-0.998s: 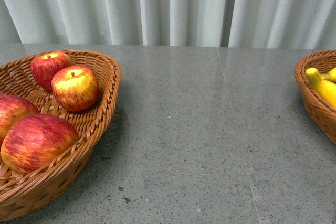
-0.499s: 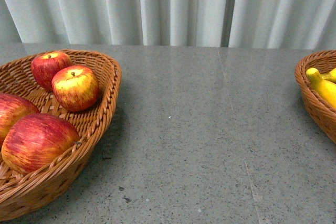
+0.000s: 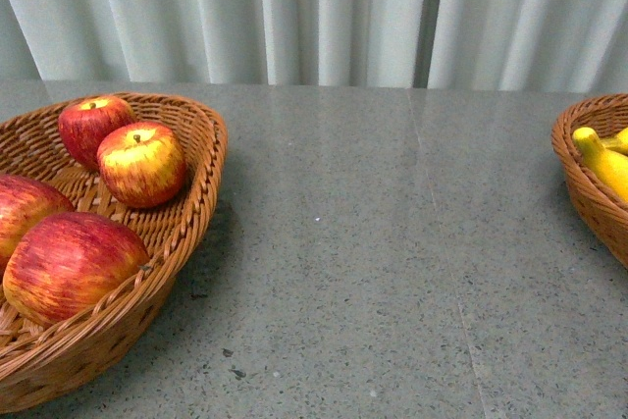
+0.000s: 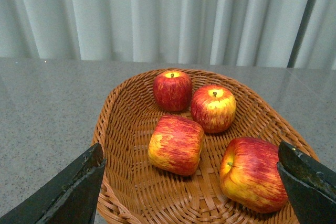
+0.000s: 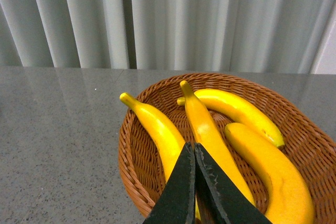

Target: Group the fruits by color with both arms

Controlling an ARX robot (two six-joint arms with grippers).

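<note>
**Fruit sitting sorted in two baskets, both end effectors hovering empty**

Front view: no arms showing. A wicker basket (image 3: 186,213) w/ four red apples is sitting at the left of the grey speckled surface (image 3: 373,262); a second wicker basket (image 3: 579,183) w/ bananas is poking in at the right edge, well apart from the first. White curtain (image 3: 324,7) is hanging behind.

Left wrist view: left end effector (image 4: 191,192) is hanging over the near rim of the apple basket (image 4: 113,119), jaws spread wide, gripping nothing. Inside: two upright apples touching at the far side, a darker one (image 4: 172,90) and a yellower one (image 4: 213,108); a third apple (image 4: 176,144) is lying on its side in the middle; a fourth (image 4: 253,173) is lying nearest, stem pointing sideways.

Right wrist view: right end effector (image 5: 195,182) is hovering over the banana basket (image 5: 131,156), jaws pressed together, nothing between them. Four bananas are lying in it: one (image 5: 155,129) toward the rim, one (image 5: 207,129) alongside it, one (image 5: 239,109) crossing behind, and a thick one (image 5: 273,171) beside them.
</note>
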